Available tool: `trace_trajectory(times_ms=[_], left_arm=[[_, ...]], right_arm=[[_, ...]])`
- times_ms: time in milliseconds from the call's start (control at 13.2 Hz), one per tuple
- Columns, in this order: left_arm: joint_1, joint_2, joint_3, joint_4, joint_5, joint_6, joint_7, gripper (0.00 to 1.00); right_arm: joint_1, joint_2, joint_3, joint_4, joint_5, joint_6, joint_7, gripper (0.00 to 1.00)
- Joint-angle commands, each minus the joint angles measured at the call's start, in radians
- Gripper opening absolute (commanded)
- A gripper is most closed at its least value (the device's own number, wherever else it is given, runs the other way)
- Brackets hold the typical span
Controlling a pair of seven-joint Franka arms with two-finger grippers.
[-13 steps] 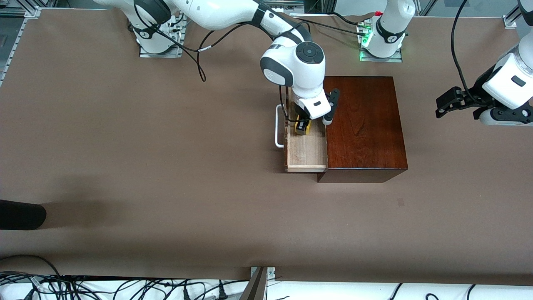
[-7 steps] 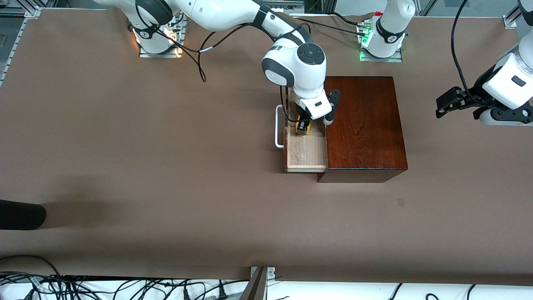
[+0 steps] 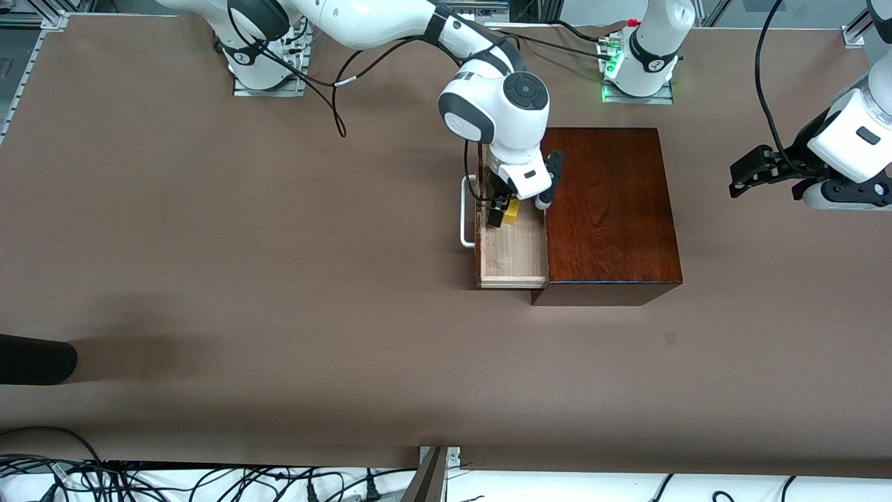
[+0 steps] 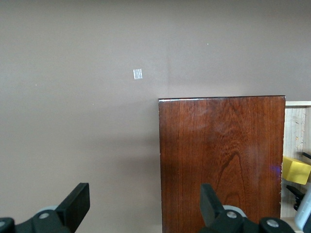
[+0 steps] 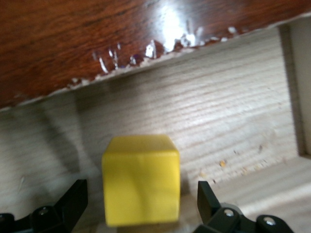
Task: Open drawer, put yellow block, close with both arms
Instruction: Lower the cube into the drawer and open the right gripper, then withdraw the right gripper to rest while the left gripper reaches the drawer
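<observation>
The drawer [image 3: 512, 259] stands pulled out of the dark mahogany box [image 3: 610, 209], its white handle [image 3: 465, 213] toward the right arm's end. The yellow block [image 3: 513, 212] lies in the pale tray near the middle of its length. My right gripper [image 3: 503, 213] hangs open over it. In the right wrist view the block [image 5: 141, 179] rests on the wooden floor [image 5: 228, 121] between the right gripper [image 5: 141, 206]'s spread fingers, with a gap on each side. My left gripper [image 3: 733, 180] waits open over bare table at the left arm's end; its view shows the box [image 4: 221, 160] and the block [image 4: 295, 170].
A black rounded object [image 3: 35, 359] pokes in over the table at the right arm's end, near the front camera. Cables [image 3: 174, 481] lie along the front edge. A small pale mark [image 4: 138, 74] sits on the brown cloth beside the box.
My right gripper, shut on the yellow block in the drawer a second ago, has opened and let it go. The left arm has not moved.
</observation>
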Motion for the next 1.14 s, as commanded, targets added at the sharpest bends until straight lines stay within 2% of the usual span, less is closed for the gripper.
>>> trace_trajectory(times_ms=[0,454,681,832,1059], left_arm=[[0.004,0.016,-0.001,0.032,-0.011,-0.011,0.01,1.0],[0.009,0.022,0.001,0.034,-0.011,-0.01,0.01,1.0],[0.007,0.025,0.004,0.038,-0.009,-0.01,0.009,1.0],[0.015,0.025,0.01,0.04,-0.014,-0.01,0.01,1.0],[0.013,0.028,0.003,0.041,-0.011,-0.01,0.009,1.0]], right_arm=[[0.011,-0.052,-0.005,0.009,-0.011,-0.063,-0.012,1.0],[-0.012,-0.169,0.002,0.009,0.0,-0.177,-0.025,1.0],[-0.072,-0.244,0.002,0.007,0.003,-0.256,-0.034,1.0],[-0.142,-0.279,0.0,0.006,0.064,-0.286,-0.049,1.0],[-0.21,-0.307,-0.012,0.004,0.073,-0.336,-0.049,1.0]])
